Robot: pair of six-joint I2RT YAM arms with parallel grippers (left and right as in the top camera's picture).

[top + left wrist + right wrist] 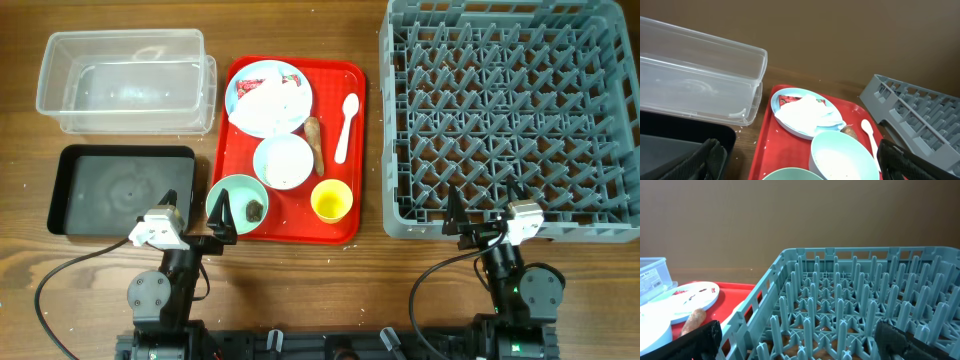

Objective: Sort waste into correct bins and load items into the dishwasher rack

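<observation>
On the red tray [235,150] lie a pale plate [245,88] with white tissue [268,102] and a red wrapper [292,80], a brown food piece [315,143], a white spoon [346,125], a pale bowl [283,161], a yellow cup [331,200], and a greenish bowl [225,192] holding a dark lump [256,209]. The grey rack [400,220] stands at the right. My left gripper [197,215] is open and empty just short of the greenish bowl. My right gripper [487,215] is open and empty at the rack's near edge.
The clear tub [125,80] stands at the back left, with the black tray [120,190] in front of it. A few white crumbs [742,127] lie on the wood by the tub. Both arm bases and cables sit along the front edge.
</observation>
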